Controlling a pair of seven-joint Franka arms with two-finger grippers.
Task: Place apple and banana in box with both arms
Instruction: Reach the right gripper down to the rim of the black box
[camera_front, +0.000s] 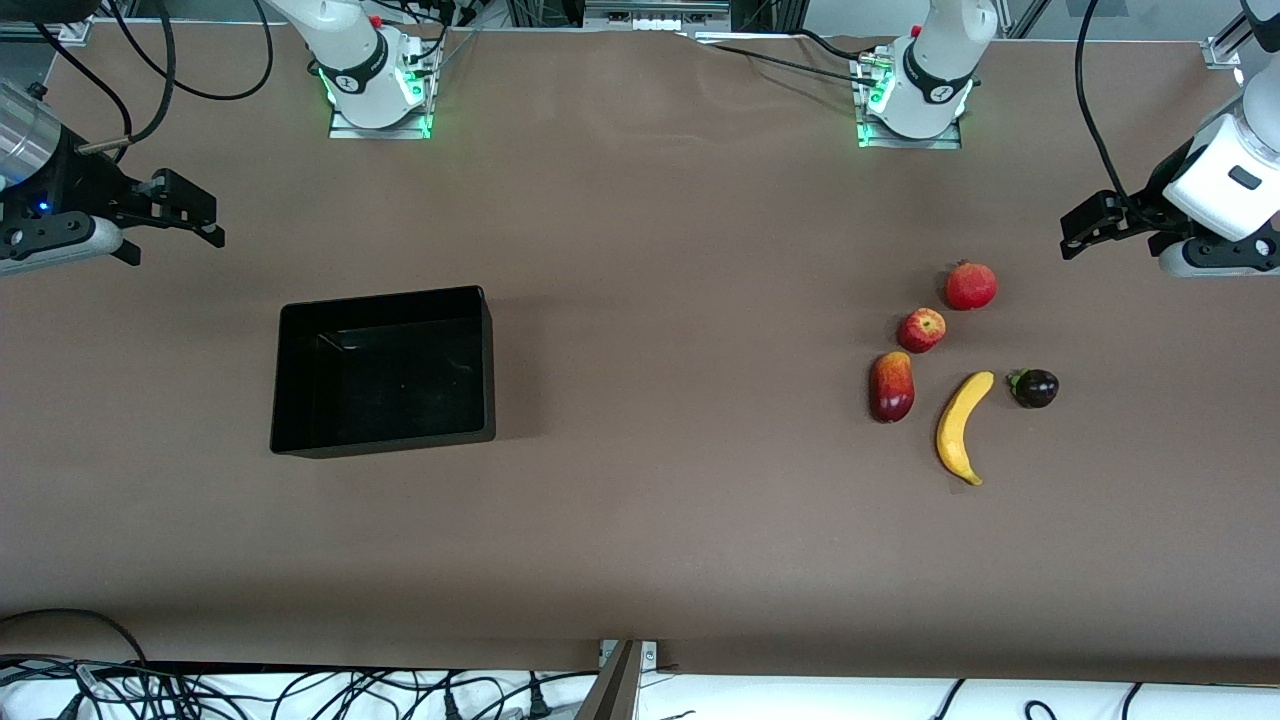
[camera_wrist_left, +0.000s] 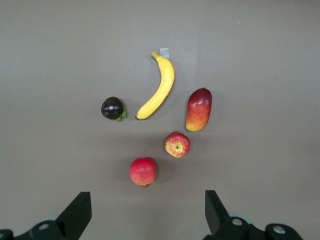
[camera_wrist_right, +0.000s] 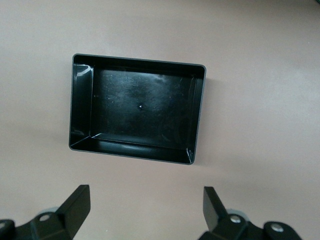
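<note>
The apple (camera_front: 922, 330) (camera_wrist_left: 177, 144), small and red with yellow patches, lies on the table toward the left arm's end. The long yellow banana (camera_front: 962, 427) (camera_wrist_left: 159, 87) lies a little nearer the front camera than the apple. The black box (camera_front: 380, 438) (camera_wrist_right: 198, 115) stands empty toward the right arm's end. My left gripper (camera_front: 1070, 235) (camera_wrist_left: 148, 200) hangs open over bare table beside the fruit, holding nothing. My right gripper (camera_front: 180, 240) (camera_wrist_right: 146, 194) hangs open over bare table beside the box, also holding nothing.
A red pomegranate (camera_front: 971, 286) (camera_wrist_left: 143, 171) lies farther from the front camera than the apple. A red-yellow mango (camera_front: 892, 386) (camera_wrist_left: 199, 109) and a dark purple fruit (camera_front: 1035, 388) (camera_wrist_left: 112, 108) flank the banana. Cables (camera_front: 300, 690) run along the table's near edge.
</note>
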